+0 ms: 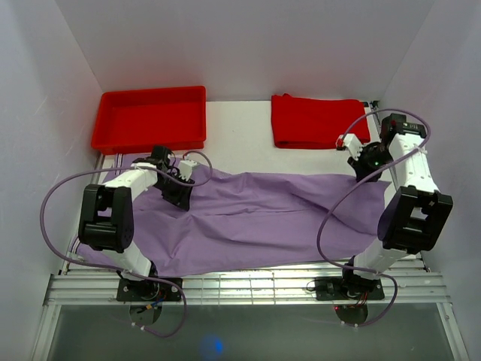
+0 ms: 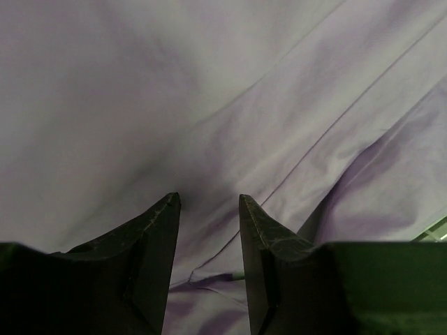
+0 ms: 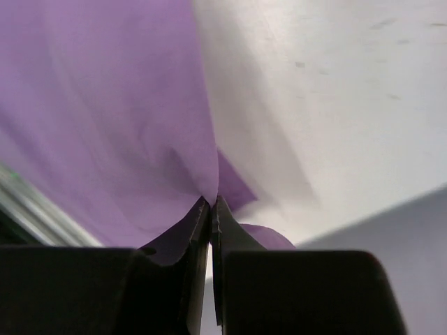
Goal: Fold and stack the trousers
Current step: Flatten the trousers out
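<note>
Left gripper point(image 2: 209, 202): jaws apart, poised over the trousers point(image 1: 263, 218) at their far left corner, nothing pinched. Risk one: a lift from the other end alone drags the cloth askew.
Right gripper point(image 3: 211, 202): clamped tight on the fabric's far right edge, only a sliver between the tips. Risk two: it slips free, or just one layer comes up.
Position: trousers spread flat on the table point(image 1: 240, 135), spanning arm to arm.
Long axis: runs left to right; which end is the waist, can't tell.
</note>
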You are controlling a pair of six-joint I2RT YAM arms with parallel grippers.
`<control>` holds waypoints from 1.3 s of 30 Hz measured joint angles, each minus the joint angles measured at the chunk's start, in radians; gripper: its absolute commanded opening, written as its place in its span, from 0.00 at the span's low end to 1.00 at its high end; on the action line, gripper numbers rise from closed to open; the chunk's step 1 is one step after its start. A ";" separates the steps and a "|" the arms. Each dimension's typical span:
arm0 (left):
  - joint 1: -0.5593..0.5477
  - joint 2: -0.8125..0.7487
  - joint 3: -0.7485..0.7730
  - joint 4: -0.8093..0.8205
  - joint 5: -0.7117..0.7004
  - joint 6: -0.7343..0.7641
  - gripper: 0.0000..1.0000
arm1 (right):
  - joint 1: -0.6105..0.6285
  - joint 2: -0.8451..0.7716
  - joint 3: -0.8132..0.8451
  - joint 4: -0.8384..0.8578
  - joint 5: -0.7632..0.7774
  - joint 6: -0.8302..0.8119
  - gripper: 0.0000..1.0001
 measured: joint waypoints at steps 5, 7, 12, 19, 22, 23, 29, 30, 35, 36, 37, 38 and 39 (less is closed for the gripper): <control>0.048 0.078 0.016 -0.018 0.000 -0.034 0.49 | 0.000 0.051 0.146 0.123 0.097 0.059 0.08; 0.066 0.100 0.037 -0.035 0.022 -0.050 0.49 | 0.002 0.096 0.172 0.190 0.139 0.086 0.08; 0.089 0.133 0.069 -0.068 0.059 -0.068 0.49 | 0.044 0.254 0.177 0.329 0.250 0.148 0.12; 0.091 0.130 0.079 -0.069 0.077 -0.065 0.53 | 0.087 0.382 0.163 0.455 0.406 0.237 0.98; 0.093 0.115 0.085 -0.056 0.080 -0.063 0.53 | 0.079 0.360 0.167 0.461 0.421 0.252 0.91; 0.094 0.108 0.095 -0.056 0.079 -0.066 0.53 | 0.076 0.344 0.167 0.454 0.420 0.254 0.83; 0.097 0.085 0.220 0.023 0.058 -0.118 0.50 | 0.064 0.151 0.087 0.407 0.387 0.271 0.55; 0.097 0.086 0.232 0.048 0.051 -0.135 0.49 | 0.064 0.122 0.061 0.403 0.384 0.277 0.55; 0.097 0.157 0.257 0.157 -0.005 -0.235 0.43 | 0.065 0.119 -0.051 0.405 0.378 0.301 0.54; 0.097 0.181 0.257 0.176 -0.019 -0.254 0.42 | 0.065 0.138 -0.072 0.408 0.377 0.307 0.54; 0.097 0.207 0.256 0.193 -0.039 -0.273 0.41 | 0.065 0.159 -0.088 0.409 0.376 0.314 0.53; 0.097 0.230 0.255 0.207 -0.060 -0.291 0.40 | 0.065 0.184 -0.102 0.413 0.377 0.324 0.53; 0.098 0.251 0.253 0.224 -0.080 -0.307 0.40 | 0.065 0.208 -0.111 0.419 0.380 0.331 0.53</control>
